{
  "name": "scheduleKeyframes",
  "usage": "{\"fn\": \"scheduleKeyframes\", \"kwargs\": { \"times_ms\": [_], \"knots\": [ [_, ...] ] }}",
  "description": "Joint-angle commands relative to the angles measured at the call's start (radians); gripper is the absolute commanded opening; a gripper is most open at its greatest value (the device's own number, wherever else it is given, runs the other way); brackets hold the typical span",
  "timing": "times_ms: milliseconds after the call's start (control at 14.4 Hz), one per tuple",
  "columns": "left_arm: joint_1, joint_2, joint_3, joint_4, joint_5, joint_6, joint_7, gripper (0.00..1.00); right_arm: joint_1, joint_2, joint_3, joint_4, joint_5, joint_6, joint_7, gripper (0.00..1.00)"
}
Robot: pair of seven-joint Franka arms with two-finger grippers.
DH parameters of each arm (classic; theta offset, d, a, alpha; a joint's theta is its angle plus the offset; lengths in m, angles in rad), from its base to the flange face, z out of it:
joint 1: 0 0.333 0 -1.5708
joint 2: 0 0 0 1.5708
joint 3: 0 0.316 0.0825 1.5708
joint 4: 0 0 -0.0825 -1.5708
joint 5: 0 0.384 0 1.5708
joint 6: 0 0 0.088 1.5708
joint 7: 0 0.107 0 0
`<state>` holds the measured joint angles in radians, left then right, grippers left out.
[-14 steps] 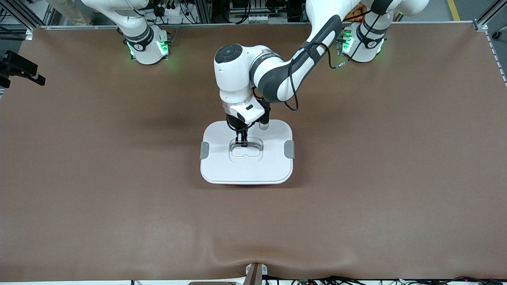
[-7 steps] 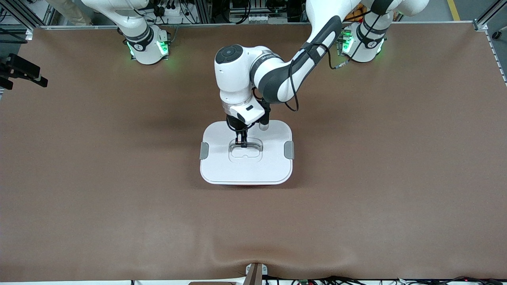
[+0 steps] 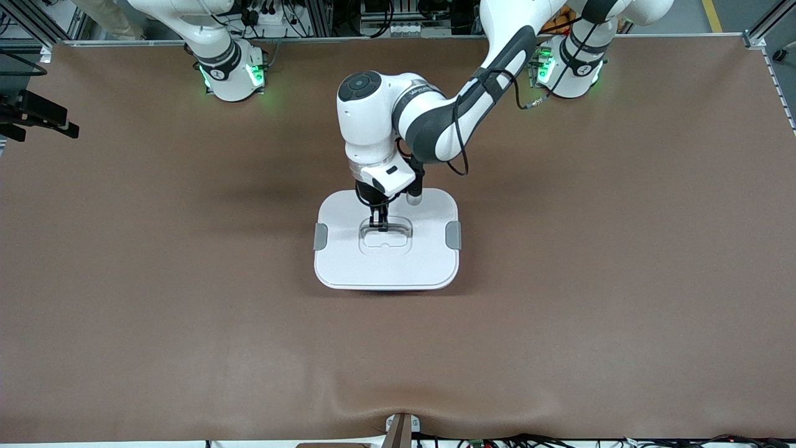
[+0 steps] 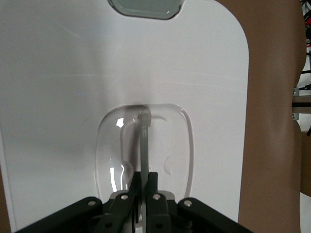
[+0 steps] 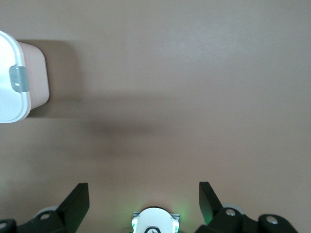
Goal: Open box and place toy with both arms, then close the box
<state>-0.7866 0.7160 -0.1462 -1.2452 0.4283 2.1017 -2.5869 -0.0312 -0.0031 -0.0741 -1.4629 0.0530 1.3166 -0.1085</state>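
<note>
The box (image 3: 348,261) stands mid-table with its white lid on and a grey clip (image 3: 321,236) on each side. In the right wrist view its pink tub (image 5: 38,73) shows under the lid's edge. My left gripper (image 3: 379,225) reaches down into the lid's recess. In the left wrist view the left gripper (image 4: 145,182) is shut on the thin grey handle (image 4: 144,141), which stands upright between its fingers. My right gripper (image 5: 144,187) hangs open and empty, high over the right arm's end of the table (image 3: 37,115). The toy is out of view.
Bare brown table (image 3: 591,280) surrounds the box on all sides. The two green-lit arm bases (image 3: 233,71) stand along the edge farthest from the front camera. A small bracket (image 3: 400,429) sits at the nearest edge.
The left gripper stays shut on the handle and the lid has barely shifted. The right gripper has drifted a little at the table's edge.
</note>
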Motion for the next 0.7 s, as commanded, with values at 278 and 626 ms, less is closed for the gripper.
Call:
{"fn": "scheduleKeyframes", "kwargs": {
  "times_ms": [278,626],
  "knots": [
    [0.0,-0.001,0.007,0.003,-0.048,0.011,-0.031,0.0,0.007,0.009,0.011,0.016,-0.07,0.029,0.087,1.0],
    [0.01,-0.003,0.007,-0.003,-0.048,0.009,-0.036,0.0,-0.003,0.014,0.01,0.015,-0.018,0.07,0.092,1.0]
  ]
}}
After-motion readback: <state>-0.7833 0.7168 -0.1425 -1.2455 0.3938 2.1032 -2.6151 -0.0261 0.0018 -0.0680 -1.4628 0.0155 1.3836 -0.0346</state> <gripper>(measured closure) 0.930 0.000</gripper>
